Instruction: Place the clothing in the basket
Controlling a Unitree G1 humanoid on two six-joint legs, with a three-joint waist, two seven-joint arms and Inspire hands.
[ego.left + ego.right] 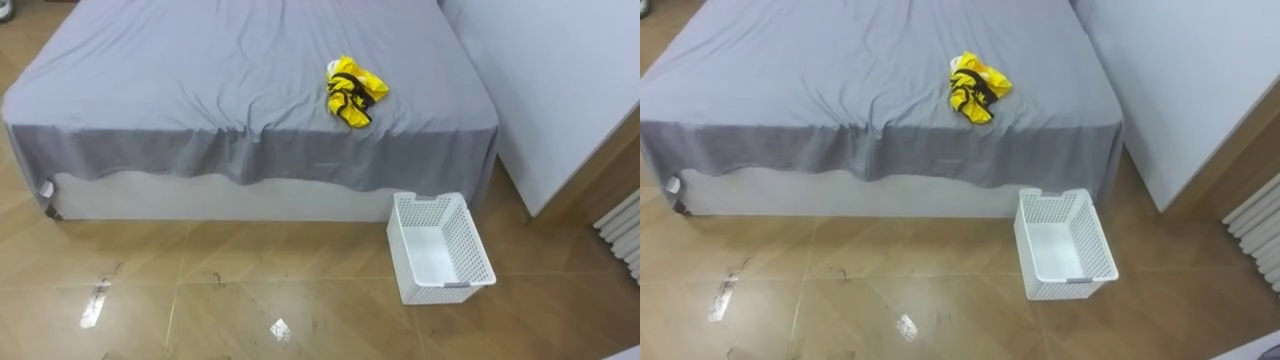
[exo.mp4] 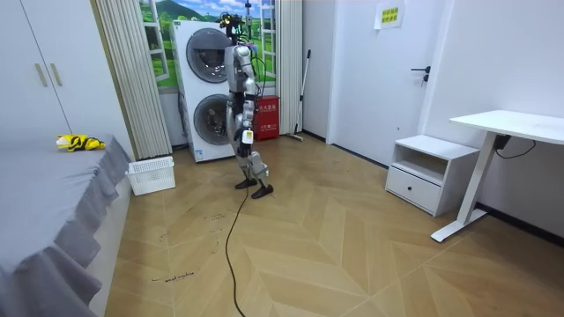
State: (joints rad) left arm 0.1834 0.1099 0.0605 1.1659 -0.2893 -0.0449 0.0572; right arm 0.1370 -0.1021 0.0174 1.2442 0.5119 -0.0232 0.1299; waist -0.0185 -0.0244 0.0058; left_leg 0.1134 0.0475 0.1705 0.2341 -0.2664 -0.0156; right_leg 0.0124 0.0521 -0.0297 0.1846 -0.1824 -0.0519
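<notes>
Room view: stands on the wooden floor (image 2: 352,246) before the stacked washers (image 2: 207,88), well apart from the bed (image 1: 200,80). Hangs the left hand (image 2: 248,136) by the hip; cannot tell whether open or closed. Leaves the yellow clothes (image 1: 354,90) bunched on the bed near its front edge, the white basket (image 1: 468,242) on the floor just beside the bed's corner.
</notes>
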